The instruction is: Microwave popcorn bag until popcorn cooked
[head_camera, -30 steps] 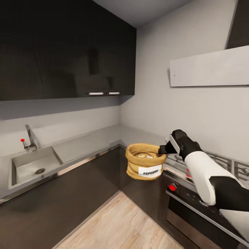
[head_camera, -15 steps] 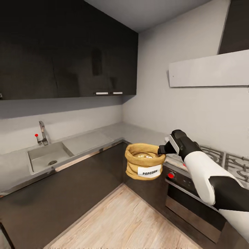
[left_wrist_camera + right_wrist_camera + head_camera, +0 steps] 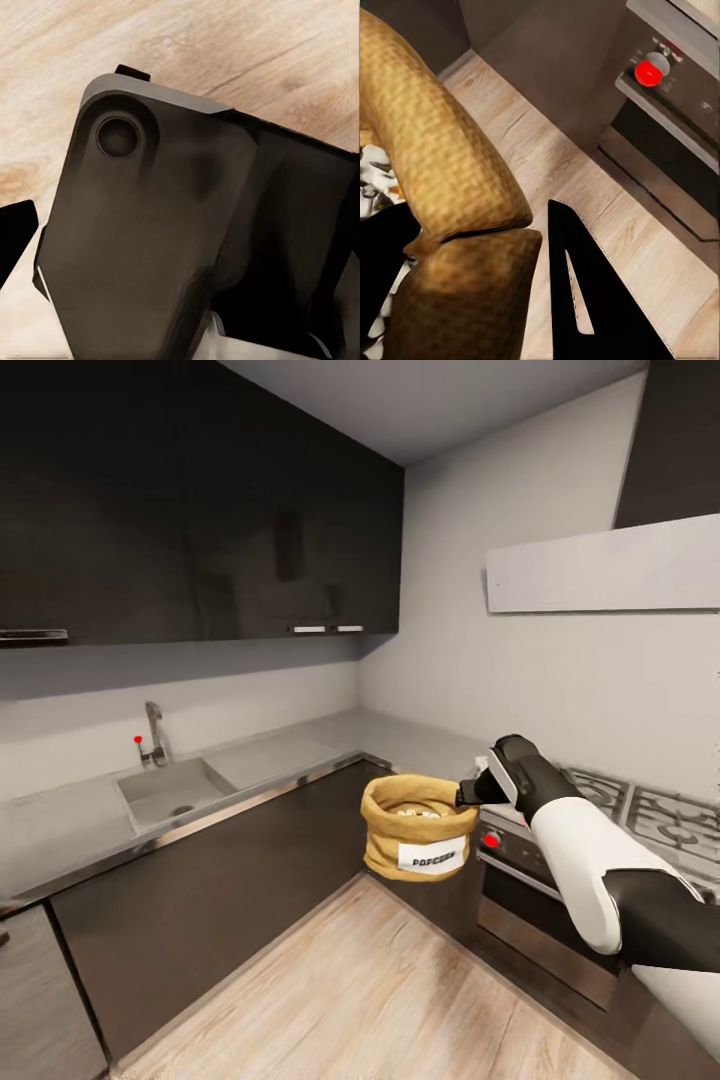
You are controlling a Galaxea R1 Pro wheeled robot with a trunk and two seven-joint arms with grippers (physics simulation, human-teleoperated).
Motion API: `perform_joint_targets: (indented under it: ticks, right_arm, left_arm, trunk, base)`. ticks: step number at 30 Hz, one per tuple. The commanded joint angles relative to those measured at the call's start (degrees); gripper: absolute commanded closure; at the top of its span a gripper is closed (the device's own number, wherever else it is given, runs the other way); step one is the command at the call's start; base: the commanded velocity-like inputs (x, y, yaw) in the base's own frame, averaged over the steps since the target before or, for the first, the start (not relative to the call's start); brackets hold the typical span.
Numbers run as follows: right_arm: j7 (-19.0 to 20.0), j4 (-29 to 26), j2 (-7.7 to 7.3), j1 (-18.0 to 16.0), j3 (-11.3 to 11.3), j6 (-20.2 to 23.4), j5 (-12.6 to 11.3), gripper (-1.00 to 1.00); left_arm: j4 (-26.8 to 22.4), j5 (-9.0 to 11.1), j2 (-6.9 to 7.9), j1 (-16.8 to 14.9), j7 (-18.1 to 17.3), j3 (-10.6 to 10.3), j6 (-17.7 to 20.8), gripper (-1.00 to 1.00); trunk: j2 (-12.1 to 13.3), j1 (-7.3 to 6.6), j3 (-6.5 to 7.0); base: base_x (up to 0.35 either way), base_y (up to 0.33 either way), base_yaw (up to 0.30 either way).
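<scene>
The tan popcorn bag (image 3: 415, 840) with its white label hangs in the air over the wooden floor, in front of the counter corner. My right gripper (image 3: 468, 795) is shut on its rolled rim at the side nearest the oven. In the right wrist view the woven rim (image 3: 442, 165) is pinched between my two black fingers (image 3: 585, 292), and white popcorn shows inside the bag. The grey countertop (image 3: 290, 755) runs along the back wall and round the corner. The microwave is out of view. My left gripper's black fingertip (image 3: 13, 236) shows beside a dark robot part over the floor.
A steel sink (image 3: 170, 792) with a tap is set in the countertop at the left. At the right are the gas hob (image 3: 640, 805) and the built-in oven with its red knob (image 3: 490, 840). Dark cupboards hang above. Wooden floor (image 3: 370, 990) lies open below the bag.
The whole view has shifted: the counter and oven look farther off and more floor shows, so the camera moved back. The bag stays in my right gripper in the same pose.
</scene>
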Motion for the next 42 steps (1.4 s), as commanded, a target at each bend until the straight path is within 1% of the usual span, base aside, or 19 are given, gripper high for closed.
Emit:
perform_joint_targets:
  ticks: [1,6,13,19,27,30,31,32,33,42]
  right_arm:
    - [0.41,0.03,-0.01,-0.04,0.09,0.23,0.14,1.00]
    - [0.72,0.80,-0.14,-0.04,0.04,0.23,-0.34,1.00]
    - [0.79,0.91,0.08,-0.04,0.06,0.23,-0.64,1.00]
    - [0.79,2.04,-0.04,-0.04,0.02,0.23,-0.56,1.00]
    - [0.79,2.23,-0.09,-0.04,0.06,0.23,-0.01,1.00]
    - [0.79,2.23,-0.08,-0.04,0.03,0.23,-0.33,1.00]
    - [0.75,2.23,-0.10,-0.04,0.06,0.23,0.18,1.00]
    - [0.65,2.35,0.06,-0.04,0.09,0.23,-0.29,1.00]
    - [0.41,2.40,0.05,-0.04,0.08,0.23,-0.25,1.00]
    - [-0.15,2.56,0.09,-0.04,0.08,0.23,-0.05,1.00]
  left_arm:
    - [-0.05,0.30,0.03,0.01,0.04,0.30,-0.08,-1.00]
    - [-0.05,0.36,0.07,0.01,0.01,0.48,-0.08,-1.00]
    - [-0.15,0.57,0.09,-0.02,-0.02,0.56,-0.08,-1.00]
    - [-0.09,0.55,0.07,0.00,-0.02,0.57,-0.08,-1.00]
    - [-0.05,0.75,0.16,-0.04,-0.09,0.56,-0.01,-1.00]
    - [-0.05,0.77,0.16,-0.02,-0.43,0.51,0.00,-1.00]
    - [-0.06,0.77,0.16,-0.02,-0.46,0.57,0.00,-1.00]
    - [-0.06,0.78,0.16,-0.01,-0.46,0.57,0.00,-1.00]
    - [-0.05,0.78,0.16,-0.01,-0.46,0.57,0.00,-1.00]
    - [-0.07,0.77,0.16,0.01,-0.46,0.57,0.00,-1.00]
  trunk:
    - [-0.06,-0.03,-0.08]
    - [-0.06,-0.03,-0.08]
    - [-0.06,-0.03,-0.08]
    - [-0.06,-0.03,-0.08]
    - [-0.06,-0.03,-0.08]
    - [-0.06,-0.03,-0.08]
    - [-0.06,-0.03,-0.08]
    - [-0.06,-0.03,-0.08]
    - [-0.06,-0.03,-0.08]
    - [-0.06,-0.03,-0.08]
  base:
    - [-0.346,0.112,0.000]
    - [-0.347,0.112,0.000]
    - [-0.347,0.112,0.000]
    - [-0.347,0.111,0.000]
    - [-0.340,0.069,0.000]
    - [-0.046,0.001,0.000]
    - [-0.002,0.000,0.000]
    - [0.000,0.000,-0.006]
    - [0.000,0.000,-0.089]
    - [0.000,0.000,-0.231]
